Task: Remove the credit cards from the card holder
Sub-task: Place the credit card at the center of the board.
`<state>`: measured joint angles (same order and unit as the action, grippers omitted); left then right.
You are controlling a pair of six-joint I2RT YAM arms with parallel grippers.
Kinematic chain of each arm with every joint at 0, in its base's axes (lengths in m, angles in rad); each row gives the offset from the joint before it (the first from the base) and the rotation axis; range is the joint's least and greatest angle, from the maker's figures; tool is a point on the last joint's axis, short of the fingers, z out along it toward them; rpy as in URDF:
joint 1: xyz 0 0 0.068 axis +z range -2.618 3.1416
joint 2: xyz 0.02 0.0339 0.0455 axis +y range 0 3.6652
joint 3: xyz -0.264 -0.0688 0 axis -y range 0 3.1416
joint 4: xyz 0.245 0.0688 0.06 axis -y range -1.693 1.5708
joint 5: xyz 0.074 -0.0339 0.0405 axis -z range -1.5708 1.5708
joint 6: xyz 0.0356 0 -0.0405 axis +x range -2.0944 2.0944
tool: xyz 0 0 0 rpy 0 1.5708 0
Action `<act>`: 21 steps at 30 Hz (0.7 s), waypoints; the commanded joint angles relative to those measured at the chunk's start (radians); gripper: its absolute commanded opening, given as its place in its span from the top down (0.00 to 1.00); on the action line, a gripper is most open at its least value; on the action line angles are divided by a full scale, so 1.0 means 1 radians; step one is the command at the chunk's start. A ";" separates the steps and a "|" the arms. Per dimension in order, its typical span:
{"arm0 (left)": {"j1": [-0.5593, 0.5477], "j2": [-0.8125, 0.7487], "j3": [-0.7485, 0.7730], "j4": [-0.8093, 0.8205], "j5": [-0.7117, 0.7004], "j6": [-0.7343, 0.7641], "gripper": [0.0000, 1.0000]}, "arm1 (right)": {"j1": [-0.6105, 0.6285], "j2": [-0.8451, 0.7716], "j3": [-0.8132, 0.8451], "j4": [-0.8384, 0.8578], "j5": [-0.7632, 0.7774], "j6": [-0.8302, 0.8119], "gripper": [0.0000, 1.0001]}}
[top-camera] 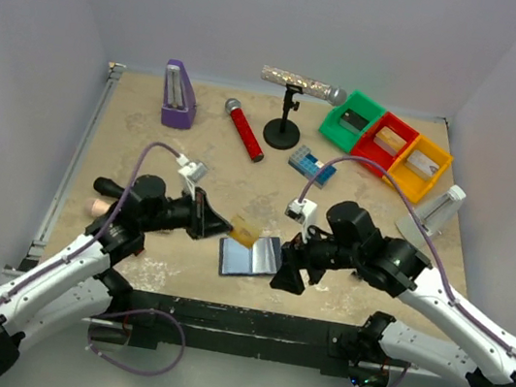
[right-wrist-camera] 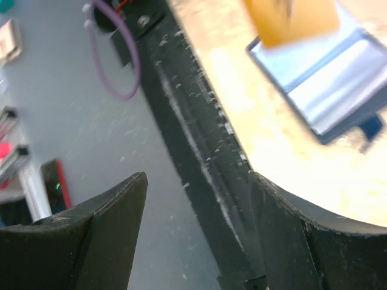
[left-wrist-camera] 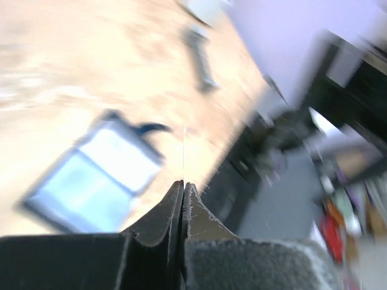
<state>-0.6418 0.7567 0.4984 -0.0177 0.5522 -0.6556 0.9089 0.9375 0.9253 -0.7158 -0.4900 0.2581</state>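
The card holder (top-camera: 250, 257) lies open near the table's front edge, dark blue with pale inner pockets; it also shows in the left wrist view (left-wrist-camera: 97, 175) and the right wrist view (right-wrist-camera: 329, 84). My left gripper (top-camera: 226, 225) is shut on a gold credit card (top-camera: 243, 235), held over the holder's far left corner. In the left wrist view this gripper (left-wrist-camera: 183, 184) shows the card edge-on as a thin line (left-wrist-camera: 183, 151). The gold card (right-wrist-camera: 290, 21) is blurred in the right wrist view. My right gripper (top-camera: 288, 277) (right-wrist-camera: 198, 181) stands open at the holder's right side, with nothing between its fingers.
At the back stand a purple block (top-camera: 177, 94), a red microphone (top-camera: 245, 129), a glittery microphone on a black stand (top-camera: 299, 87), a blue-and-white brick block (top-camera: 311, 166) and green, red and yellow bins (top-camera: 386, 143). A white object (top-camera: 440, 211) sits at the right. The black front rail (top-camera: 248, 318) runs below the holder.
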 commanded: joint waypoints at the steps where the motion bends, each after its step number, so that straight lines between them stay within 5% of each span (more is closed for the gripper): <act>1: 0.242 0.035 0.055 -0.133 -0.126 -0.111 1.00 | -0.002 -0.115 -0.002 -0.001 0.243 0.095 0.28; 6: 0.415 0.188 0.146 -0.099 -0.155 -0.142 1.00 | -0.002 -0.229 -0.117 0.096 0.255 0.158 0.30; 21: 0.614 0.697 0.353 0.079 -0.189 -0.104 1.00 | -0.001 -0.259 -0.184 0.217 0.139 0.176 0.34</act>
<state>-0.0666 1.4117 0.7719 -0.0257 0.3611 -0.7666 0.9081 0.6758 0.7250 -0.5533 -0.3176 0.4446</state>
